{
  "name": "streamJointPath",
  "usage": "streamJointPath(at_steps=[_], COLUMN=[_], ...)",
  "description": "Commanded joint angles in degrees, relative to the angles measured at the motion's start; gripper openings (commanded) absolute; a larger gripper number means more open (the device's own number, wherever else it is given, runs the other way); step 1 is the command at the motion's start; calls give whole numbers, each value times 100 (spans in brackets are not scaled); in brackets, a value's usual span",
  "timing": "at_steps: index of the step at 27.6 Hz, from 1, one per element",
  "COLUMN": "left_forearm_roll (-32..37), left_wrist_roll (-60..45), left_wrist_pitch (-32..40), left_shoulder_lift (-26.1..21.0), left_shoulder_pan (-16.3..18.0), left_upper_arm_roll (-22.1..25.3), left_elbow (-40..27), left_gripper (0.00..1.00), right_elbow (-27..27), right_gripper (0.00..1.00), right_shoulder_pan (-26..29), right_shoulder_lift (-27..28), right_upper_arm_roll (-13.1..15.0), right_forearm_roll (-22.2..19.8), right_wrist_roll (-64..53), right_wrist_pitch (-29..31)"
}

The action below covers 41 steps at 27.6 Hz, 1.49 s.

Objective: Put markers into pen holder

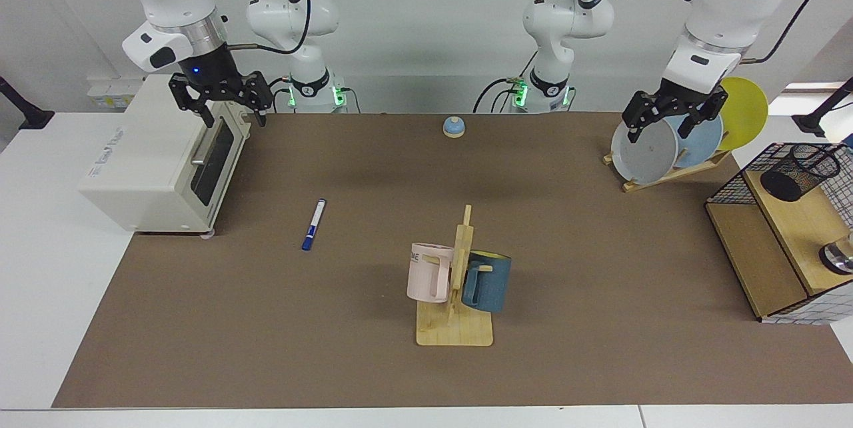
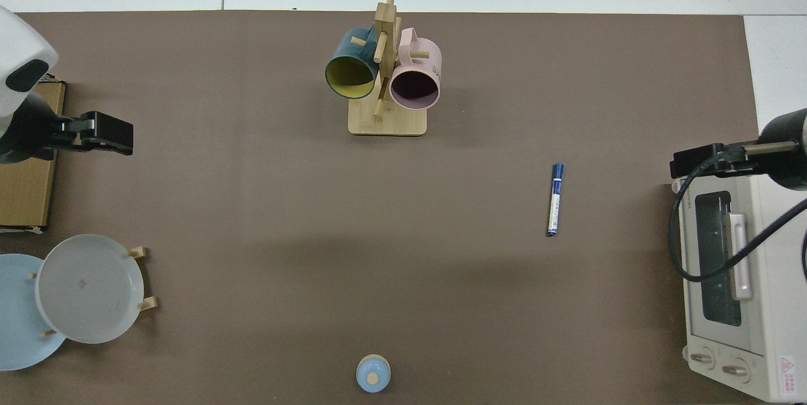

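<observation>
The marker (image 1: 313,225) lies flat on the brown bench (image 1: 573,228), alone on the mat toward the left side of the facing view, its dark blue cap at the near end; in the top view the marker (image 2: 555,199) sits toward the right, between the mug stand and the toaster oven. The pen holder (image 1: 800,171) stands upright on the wooden shelf inside the wire-grid frame (image 1: 733,181) at the far right edge of the facing view, well apart from the marker. The right claw (image 1: 220,108) hangs wide open and empty above the toaster oven (image 1: 160,168) at the left. The left claw (image 1: 673,118) is also spread open, holding nothing, in front of the plates (image 1: 646,151) leaning in their rack. A wooden stand (image 1: 456,321) near centre carries a pink mug (image 1: 430,271) and a blue mug (image 1: 490,281), and a small blue bell (image 1: 454,126) sits at the far side.
</observation>
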State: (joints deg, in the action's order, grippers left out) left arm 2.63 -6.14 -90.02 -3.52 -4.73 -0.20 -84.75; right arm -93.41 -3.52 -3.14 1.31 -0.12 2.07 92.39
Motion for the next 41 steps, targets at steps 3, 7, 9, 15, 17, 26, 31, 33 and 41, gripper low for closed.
streamJointPath(at_steps=[3,7,9,15,17,26,31,33,41], left_forearm_roll=[18,18,18,10,1,-209,-798,-808,-510], left_wrist_roll=[17,17,17,25,26,165,500,579,834], left_wrist_pitch=[19,19,19,72,107,-25,-508,-491,-578], left_shoulder_lift=[158,158,158,184,185,272,395,422,501], left_shoulder_pan=[34,25,25,25,16,25,314,315,280], left_upper_arm_roll=[-15,-15,-15,-15,-50,-24,3,-6,-68], left_elbow=[-174,-174,-174,-174,-174,-305,-569,-587,-912], left_gripper=[100,100,100,100,100,100,100,100,100], right_elbow=[-19,-19,-19,-2,-2,-125,-195,-335,-924], right_gripper=[100,100,100,100,100,100,100,100,100], right_shoulder_pan=[97,106,88,62,88,88,18,18,-166], right_shoulder_lift=[-11,-11,-2,-11,-11,-72,33,33,174], right_upper_arm_roll=[-43,-43,-43,-52,-52,-69,-87,-104,-122], right_forearm_roll=[127,118,13,21,39,56,162,170,170], right_wrist_roll=[-155,-181,-190,-137,-146,-40,-5,30,276], right_wrist_pitch=[86,95,95,95,69,51,270,428,1245])
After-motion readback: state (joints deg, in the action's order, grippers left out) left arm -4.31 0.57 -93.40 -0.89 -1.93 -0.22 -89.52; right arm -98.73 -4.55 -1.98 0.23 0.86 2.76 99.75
